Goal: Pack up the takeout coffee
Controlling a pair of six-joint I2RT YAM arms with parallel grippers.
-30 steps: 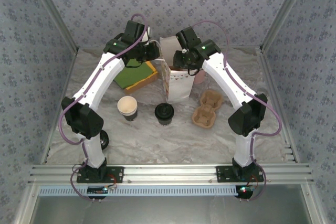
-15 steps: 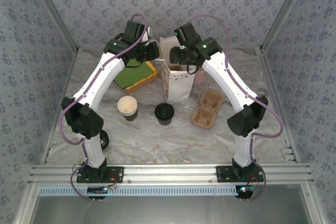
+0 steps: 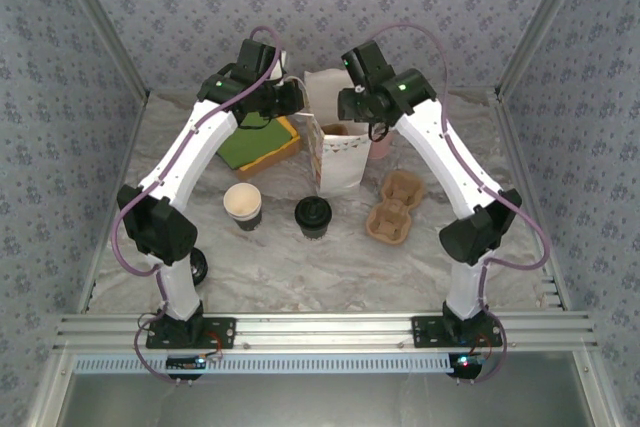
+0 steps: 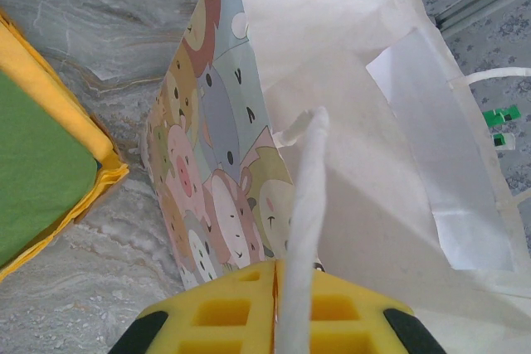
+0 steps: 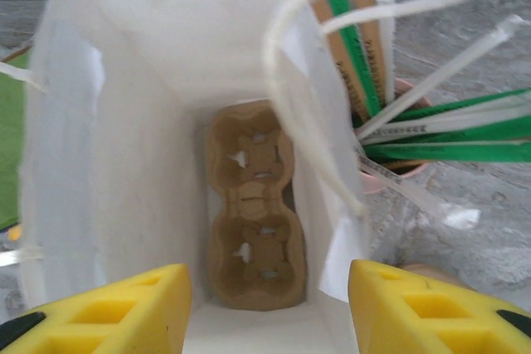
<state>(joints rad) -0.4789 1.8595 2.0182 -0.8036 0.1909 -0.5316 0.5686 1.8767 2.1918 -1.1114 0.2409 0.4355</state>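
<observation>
Room: you are looking into a booth whose walls (image 3: 400, 7) carry blue-grey flowered paper. Metal posts stand at the corners and an aluminium rail (image 3: 320, 327) crosses the near edge.
Surface: your table (image 3: 330, 272) is covered by a marbled grey-white sheet, which looks creased toward the back.
Takeout coffee: the takeout coffee (image 3: 313, 215) stands upright on the sheet with its black lid on. It is just in front of the paper bag (image 3: 338, 162) and outside it.
Its neighbours: it sits between the lidless cup (image 3: 243, 204) on the left and a cardboard cup carrier (image 3: 395, 209) on the right, apart from both.
Left gripper: your left gripper (image 4: 280, 275) is clenched on the bag's white handle (image 4: 304, 180). The strip runs up from between the yellow fingers.
Right gripper: your right gripper (image 5: 267, 300) is released over the bag's open mouth, fingers wide apart, nothing between them.
Bag: it stands upright at the centre back with cartoon animals on one side. A second carrier (image 5: 253, 205) lies flat on its floor.
Left of bag: a green pad (image 3: 255, 142) lies on a yellow stack.
Right of bag: a pink cup (image 3: 381, 145) holds green-and-white sticks.
Near left arm base: a black lid (image 3: 199, 267) sits partly hidden by the arm.
</observation>
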